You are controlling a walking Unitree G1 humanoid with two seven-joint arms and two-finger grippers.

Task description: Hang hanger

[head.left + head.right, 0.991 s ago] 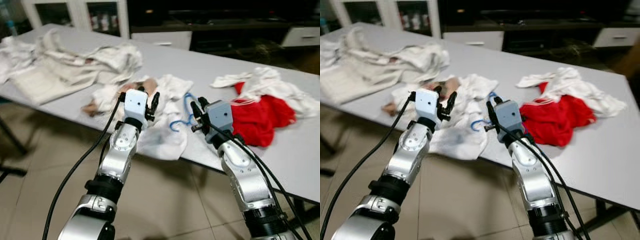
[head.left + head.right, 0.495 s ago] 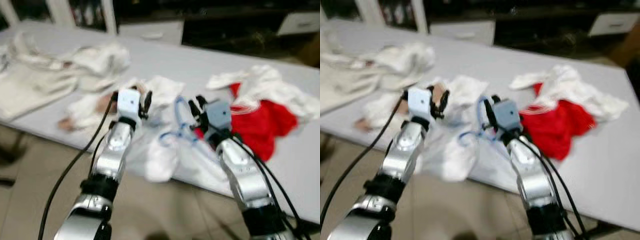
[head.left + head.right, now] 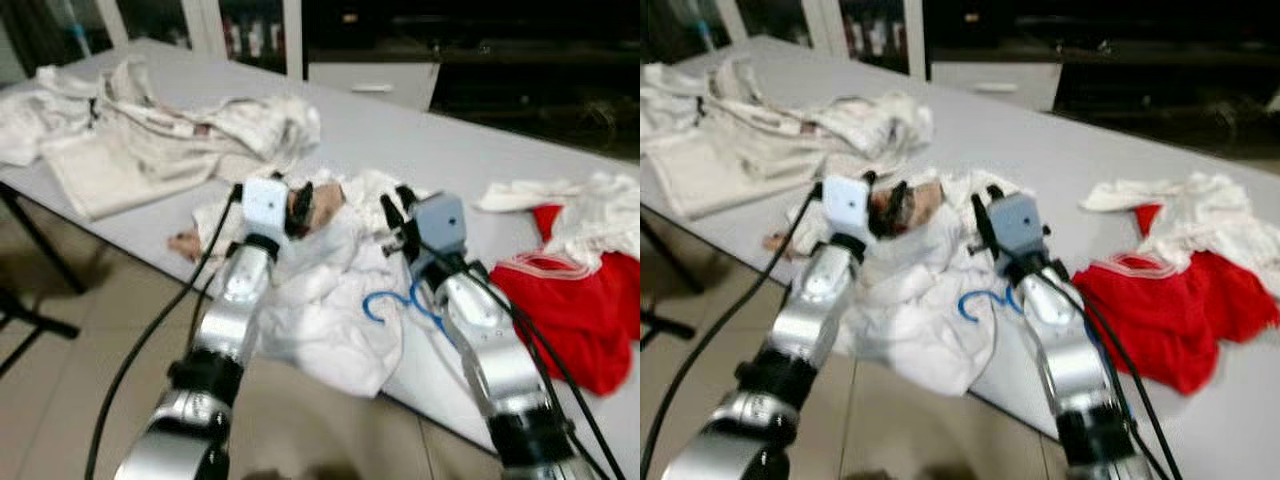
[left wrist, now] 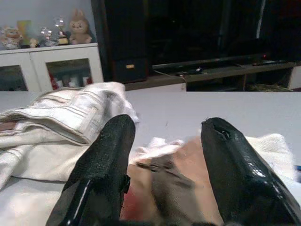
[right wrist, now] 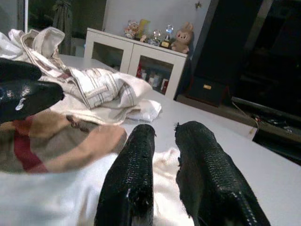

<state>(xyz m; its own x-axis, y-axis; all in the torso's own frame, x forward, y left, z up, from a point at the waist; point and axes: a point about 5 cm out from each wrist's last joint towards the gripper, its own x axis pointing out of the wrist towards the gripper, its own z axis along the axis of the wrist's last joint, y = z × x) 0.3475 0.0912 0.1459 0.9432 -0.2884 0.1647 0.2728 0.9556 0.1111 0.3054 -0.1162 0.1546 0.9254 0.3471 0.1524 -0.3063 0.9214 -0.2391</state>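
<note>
Across the grey table [image 3: 420,150] I work from my left to my right; at the far left lies a spread of cream and white clothes [image 3: 130,140], heaped and rumpled, reaching toward the table's middle; next comes my left gripper [image 3: 299,203], raised over the near edge with its two black fingers [image 4: 101,165] spread wide apart; between them I see a tan and brown patterned cloth [image 4: 174,183], and I cannot tell whether the fingers touch it or merely frame it; nothing is clearly pinched; below and just to the right a white garment [image 3: 320,300] drapes over the table's near edge and hangs toward the tiled floor [image 3: 70,380]; on that garment lies the blue hanger [image 3: 395,300], its curved hook showing against the white, close beside my right arm; my right gripper [image 3: 397,215] hovers above the white garment, beyond the hanger, and its fingers [image 5: 131,179] stand nearly together with a narrow slit between and nothing held; further right a red garment [image 3: 570,310] with a white-striped trim lies on the table, and another white cloth [image 3: 590,205] is bunched behind it; beyond the table I make out white glass-fronted cabinets [image 4: 51,66] with small figurines on top.
</note>
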